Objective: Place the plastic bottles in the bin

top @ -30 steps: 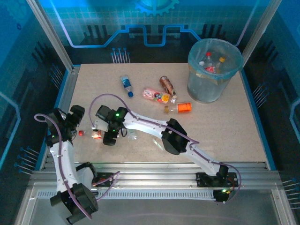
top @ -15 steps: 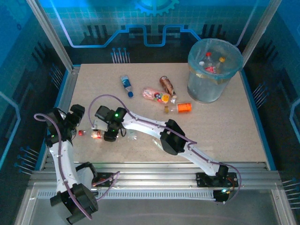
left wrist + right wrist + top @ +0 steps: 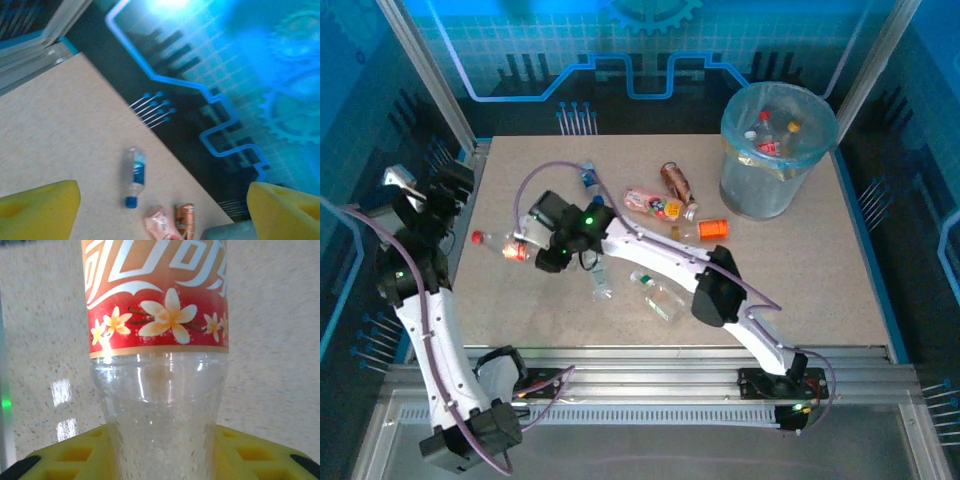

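Yellow pads [image 3: 65,456] of the right gripper [image 3: 534,252] grip the clear body of a red-labelled bottle [image 3: 157,300] over the left part of the table [image 3: 800,280]. The left gripper [image 3: 160,215] is spread wide with nothing between its fingers [image 3: 40,210]. A blue-labelled bottle [image 3: 136,172], pink bottle [image 3: 645,203], brown bottle [image 3: 675,182] and orange bottle [image 3: 705,229] lie mid-table; the bin [image 3: 760,195] stands at the far right, bottles inside.

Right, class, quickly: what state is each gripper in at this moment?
Left gripper: open, holding nothing.
Right gripper: shut on a red-labelled bottle.
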